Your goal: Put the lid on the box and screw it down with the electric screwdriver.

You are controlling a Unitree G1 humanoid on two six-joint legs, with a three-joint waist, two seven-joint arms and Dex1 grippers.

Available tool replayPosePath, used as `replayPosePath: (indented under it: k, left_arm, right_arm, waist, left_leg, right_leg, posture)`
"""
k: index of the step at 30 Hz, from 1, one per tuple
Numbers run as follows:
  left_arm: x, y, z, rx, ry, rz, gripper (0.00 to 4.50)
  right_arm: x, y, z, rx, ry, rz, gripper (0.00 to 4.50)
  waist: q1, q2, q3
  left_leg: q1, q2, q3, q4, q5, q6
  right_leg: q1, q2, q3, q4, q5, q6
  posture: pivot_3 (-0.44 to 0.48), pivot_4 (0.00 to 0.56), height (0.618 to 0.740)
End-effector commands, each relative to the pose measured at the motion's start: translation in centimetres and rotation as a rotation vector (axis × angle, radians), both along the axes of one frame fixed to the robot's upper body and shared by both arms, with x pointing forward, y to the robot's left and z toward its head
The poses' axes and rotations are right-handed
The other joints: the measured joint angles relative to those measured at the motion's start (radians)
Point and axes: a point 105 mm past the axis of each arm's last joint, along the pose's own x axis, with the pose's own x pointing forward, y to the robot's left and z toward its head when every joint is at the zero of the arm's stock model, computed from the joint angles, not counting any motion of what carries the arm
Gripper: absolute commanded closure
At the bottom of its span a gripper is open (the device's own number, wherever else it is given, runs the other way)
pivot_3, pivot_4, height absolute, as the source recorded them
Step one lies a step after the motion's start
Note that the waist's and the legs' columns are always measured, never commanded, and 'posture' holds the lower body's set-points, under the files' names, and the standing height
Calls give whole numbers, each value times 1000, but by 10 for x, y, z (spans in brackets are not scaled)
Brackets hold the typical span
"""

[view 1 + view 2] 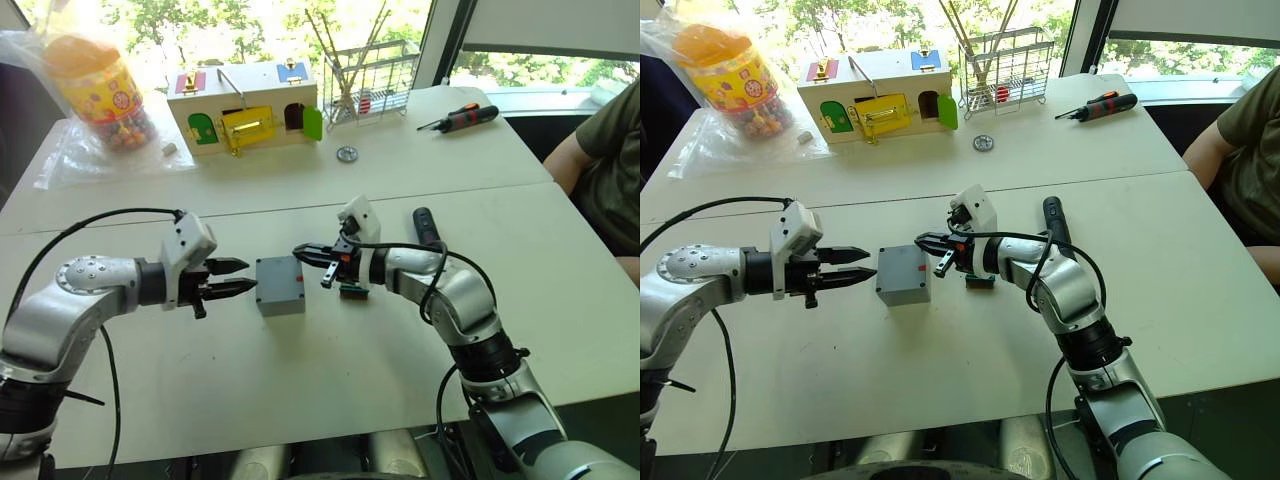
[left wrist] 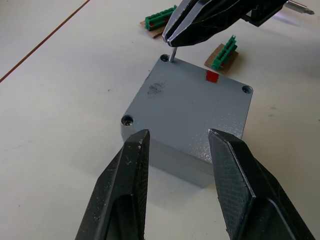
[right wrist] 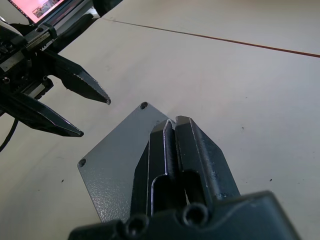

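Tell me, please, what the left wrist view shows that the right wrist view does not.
Left wrist view: the screw pinched in the shut right gripper over a corner hole, a red mark, and green terminal blocks. Right wrist view: the left gripper from the side, open. Both: the grey lid and the table seam.

No readable words, numbers or brands anywhere; just a plain red mark on the lid (image 2: 212,76), without lettering.
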Motion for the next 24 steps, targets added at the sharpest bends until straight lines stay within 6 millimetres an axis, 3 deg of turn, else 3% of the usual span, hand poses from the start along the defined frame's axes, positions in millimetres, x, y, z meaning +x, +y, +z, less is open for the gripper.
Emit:
replayPosePath:
  k: [1, 24]
  left_arm:
    - [1, -3, 9, 2, -43, -8, 2666]
    - [2, -5, 6, -4, -51, -4, 2666]
  right_arm:
    - [2, 3, 8, 19, -33, 1, 4431]
    - [10, 5, 8, 25, -33, -13, 4431]
  waist:
    - [0, 0, 0]
    - [0, 0, 0]
  left_leg:
    - [0, 0, 0, 0, 0, 0]
    - [0, 0, 0, 0, 0, 0]
  right_leg:
    - [0, 0, 0, 0, 0, 0]
    - [0, 0, 0, 0, 0, 0]
  posture:
    - [0, 150, 740]
    - [0, 150, 740]
